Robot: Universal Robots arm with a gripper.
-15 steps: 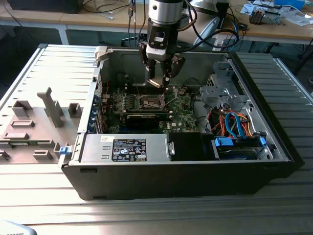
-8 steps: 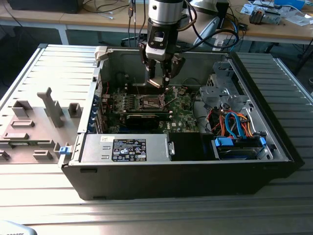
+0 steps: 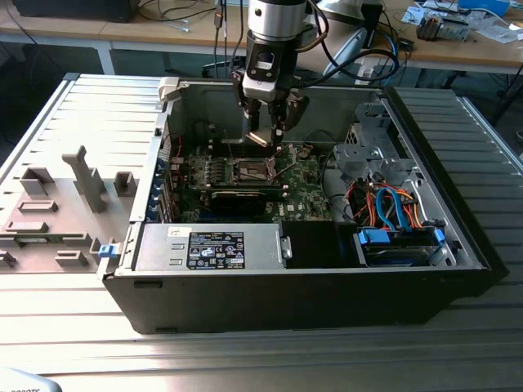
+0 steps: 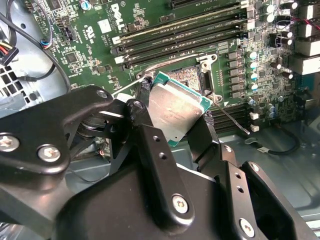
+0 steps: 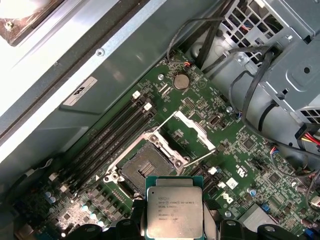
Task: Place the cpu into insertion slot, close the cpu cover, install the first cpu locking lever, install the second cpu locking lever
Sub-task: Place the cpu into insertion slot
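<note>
cpu (image 5: 174, 212) in narrow-set hand (image 3: 267, 135) — near socket (image 5: 145, 167)

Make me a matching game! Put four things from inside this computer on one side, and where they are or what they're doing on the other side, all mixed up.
Things:
1. Grey-silver flat square cpu
2. Silver square metal-frame cpu cover
3. Dark square insertion slot
4. Round silver coin battery

States:
A. Empty and uncovered
B. Near the edge of the green board
C. Clamped in the black gripper
D. Swung up, open

Pairs: 1-C, 2-D, 3-A, 4-B
</note>
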